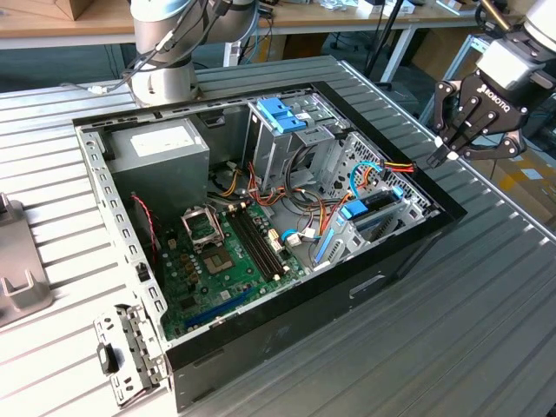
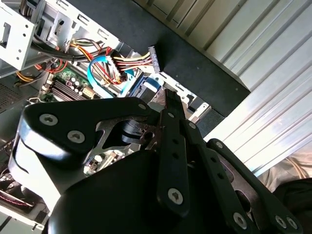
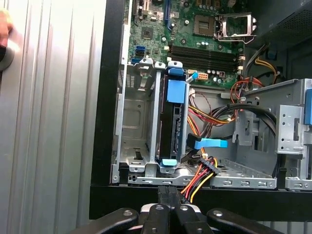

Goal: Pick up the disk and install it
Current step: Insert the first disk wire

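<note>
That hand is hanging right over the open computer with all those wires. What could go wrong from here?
1. The hand sits right by the red, yellow and black wire bundle; it might snag or tug those wires.
2. The disk stands on edge in its bay beside a loose blue plug; a nudge could tilt it or pinch that plug.
3. The hand hovers over the case's black rim and could knock against it.
</note>
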You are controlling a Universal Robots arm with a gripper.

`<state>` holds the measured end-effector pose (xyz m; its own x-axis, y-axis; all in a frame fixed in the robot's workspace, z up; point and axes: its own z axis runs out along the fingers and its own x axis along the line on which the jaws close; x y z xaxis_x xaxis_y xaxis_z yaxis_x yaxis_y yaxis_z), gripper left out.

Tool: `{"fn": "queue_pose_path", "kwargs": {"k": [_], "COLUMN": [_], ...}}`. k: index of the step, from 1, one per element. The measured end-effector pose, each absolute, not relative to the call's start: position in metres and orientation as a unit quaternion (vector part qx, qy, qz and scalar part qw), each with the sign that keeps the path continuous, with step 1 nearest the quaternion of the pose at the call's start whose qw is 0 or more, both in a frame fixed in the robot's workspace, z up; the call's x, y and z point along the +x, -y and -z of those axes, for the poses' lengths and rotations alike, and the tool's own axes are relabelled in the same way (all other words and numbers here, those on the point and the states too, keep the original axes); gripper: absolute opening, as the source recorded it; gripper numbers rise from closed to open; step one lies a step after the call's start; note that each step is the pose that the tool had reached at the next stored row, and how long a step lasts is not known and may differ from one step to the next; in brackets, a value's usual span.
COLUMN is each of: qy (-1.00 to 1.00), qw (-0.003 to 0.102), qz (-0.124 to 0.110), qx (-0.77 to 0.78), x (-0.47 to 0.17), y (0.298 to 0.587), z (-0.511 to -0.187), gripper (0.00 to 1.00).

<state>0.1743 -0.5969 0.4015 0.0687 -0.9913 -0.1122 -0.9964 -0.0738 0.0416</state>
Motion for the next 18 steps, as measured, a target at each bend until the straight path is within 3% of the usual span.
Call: {"fn": "queue_pose_path", "kwargs": {"k": [18], "qy": [-0.663], "qw": [0.022], "qz": [-0.056], "qx": [-0.746], "x": [0.1743], "y": [0.5969], "z": [-0.4015], "gripper": [0.11]}}
